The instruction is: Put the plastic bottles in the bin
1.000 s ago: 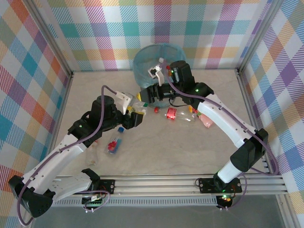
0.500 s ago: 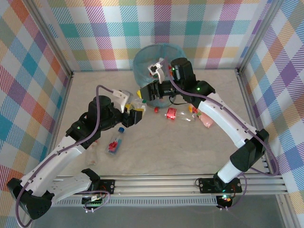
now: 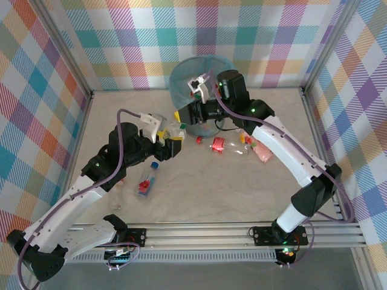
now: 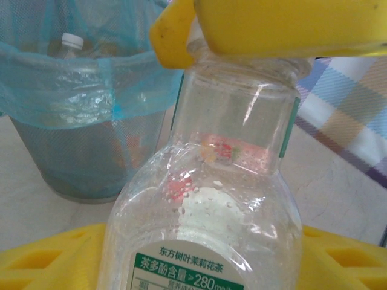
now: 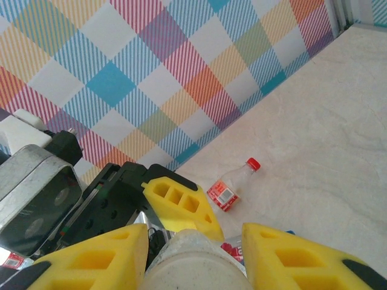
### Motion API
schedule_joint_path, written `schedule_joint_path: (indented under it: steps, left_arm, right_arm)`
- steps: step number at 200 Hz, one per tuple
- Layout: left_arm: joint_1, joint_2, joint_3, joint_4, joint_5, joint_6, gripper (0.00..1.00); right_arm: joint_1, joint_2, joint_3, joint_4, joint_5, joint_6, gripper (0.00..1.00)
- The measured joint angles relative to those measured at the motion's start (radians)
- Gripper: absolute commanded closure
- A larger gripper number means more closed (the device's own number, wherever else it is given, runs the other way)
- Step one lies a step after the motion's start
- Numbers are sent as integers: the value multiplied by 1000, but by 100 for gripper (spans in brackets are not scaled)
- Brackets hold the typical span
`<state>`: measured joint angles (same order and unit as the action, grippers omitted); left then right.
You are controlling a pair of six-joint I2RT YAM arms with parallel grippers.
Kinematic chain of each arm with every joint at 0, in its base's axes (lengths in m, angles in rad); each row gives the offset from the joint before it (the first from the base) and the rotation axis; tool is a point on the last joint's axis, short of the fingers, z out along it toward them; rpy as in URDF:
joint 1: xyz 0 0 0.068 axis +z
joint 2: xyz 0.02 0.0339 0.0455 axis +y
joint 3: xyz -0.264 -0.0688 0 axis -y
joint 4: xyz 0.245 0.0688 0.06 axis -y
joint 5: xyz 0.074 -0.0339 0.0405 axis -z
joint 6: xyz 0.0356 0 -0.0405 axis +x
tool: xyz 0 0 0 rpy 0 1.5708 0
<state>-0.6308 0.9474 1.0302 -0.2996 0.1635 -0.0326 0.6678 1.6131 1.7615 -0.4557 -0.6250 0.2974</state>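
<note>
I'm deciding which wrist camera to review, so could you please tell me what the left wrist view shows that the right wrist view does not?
Left wrist view: the bin with a white-capped bottle inside, and the green label on the clear bottle. Right wrist view: a red-capped bottle lying on the table. Shared: the clear bottle with the right gripper closed on its top, the table and the plaid wall.

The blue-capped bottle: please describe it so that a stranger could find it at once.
From the blue-lined bin at the back, come forward along the left arm. Beside its forearm a bottle lies on the table, apart from the cluster by the bin; it alone shows a blue cap.
</note>
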Motion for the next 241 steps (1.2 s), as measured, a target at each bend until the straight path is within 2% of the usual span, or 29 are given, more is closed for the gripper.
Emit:
schedule_joint_path:
  steps: [56,88,119,158,172,208,241]
  left_arm:
    - [0,-71,0,23,-17,-23,7]
    - [0,-144,-5,21,-69,-35,5]
    - [0,-224,-14,-14,-119,-50,5]
    - [0,-270,-19,-58,-152,-57,5]
    - [0,-269,-19,-77,-155,-57,5]
    - [0,-268,-19,-121,-155,-58,5]
    - [0,-269,-19,-146,-157,-61,5]
  right_arm:
    - [0,26,187,-92,76,-97,72]
    - [-8,49,328,-127,230,-195,73]
    - [-50,91,453,-129,370,-270,70]
    - [-138,256,694,-153,467,-317,71]
    - [-165,330,762,-164,488,-325,71]
    - [-218,452,785,-199,500,-327,73]
    - [-246,537,784,-216,417,-309,73]
